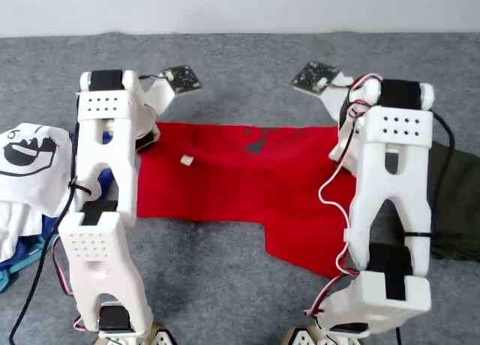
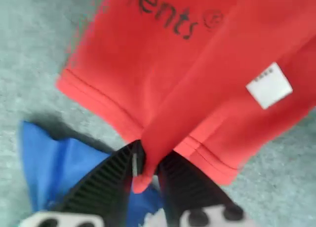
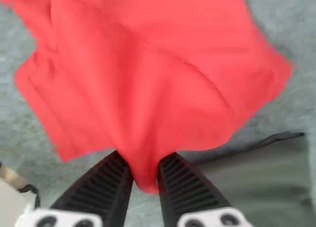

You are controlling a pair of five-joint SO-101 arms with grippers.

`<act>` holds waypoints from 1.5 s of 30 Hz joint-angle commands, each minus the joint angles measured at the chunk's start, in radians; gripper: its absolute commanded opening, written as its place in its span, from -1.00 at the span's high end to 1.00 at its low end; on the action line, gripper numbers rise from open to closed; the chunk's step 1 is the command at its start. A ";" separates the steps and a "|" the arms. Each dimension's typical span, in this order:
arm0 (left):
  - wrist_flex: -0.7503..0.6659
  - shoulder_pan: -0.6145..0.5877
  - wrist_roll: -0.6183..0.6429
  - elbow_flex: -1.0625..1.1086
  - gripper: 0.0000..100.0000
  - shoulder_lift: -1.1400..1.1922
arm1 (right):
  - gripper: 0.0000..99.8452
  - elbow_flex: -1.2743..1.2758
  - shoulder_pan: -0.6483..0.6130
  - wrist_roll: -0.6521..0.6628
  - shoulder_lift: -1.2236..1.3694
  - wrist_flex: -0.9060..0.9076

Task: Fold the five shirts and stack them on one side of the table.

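Note:
A red shirt [image 1: 240,181] lies spread across the middle of the grey table, with dark print and a small white label [image 1: 187,160]. My left gripper [image 2: 144,168] is shut on a pinched fold of the red shirt [image 2: 197,79] at its left edge. At the shirt's right edge my right gripper [image 3: 144,175] is shut on another bunched fold of the red shirt [image 3: 148,89]. In the high view both arms stand over the shirt's two ends, and the grippers are hidden under them.
A white shirt with black print [image 1: 30,165] lies on a blue shirt [image 1: 30,247] at the left edge. A dark olive shirt [image 1: 454,202] lies at the right edge. The blue cloth [image 2: 54,172] is close by my left gripper.

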 commanded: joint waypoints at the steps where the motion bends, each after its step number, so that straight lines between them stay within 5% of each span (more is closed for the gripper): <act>1: 0.028 -0.015 -0.005 0.028 0.92 -0.017 | 0.98 0.095 -0.016 -0.012 -0.107 0.042; 12: 0.021 -0.014 -0.009 0.119 0.92 -0.014 | 0.98 0.479 -0.030 -0.009 -0.355 0.039; 25: 0.029 -0.015 -0.130 0.263 0.83 -0.023 | 0.96 0.583 -0.028 -0.012 -0.377 0.038; 33: 0.029 -0.080 -0.069 0.283 0.66 -0.025 | 0.43 0.563 0.073 -0.012 -0.380 0.042; 45: 0.034 -0.071 -0.072 0.420 0.66 -0.330 | 0.42 0.423 0.117 -0.012 -0.367 0.038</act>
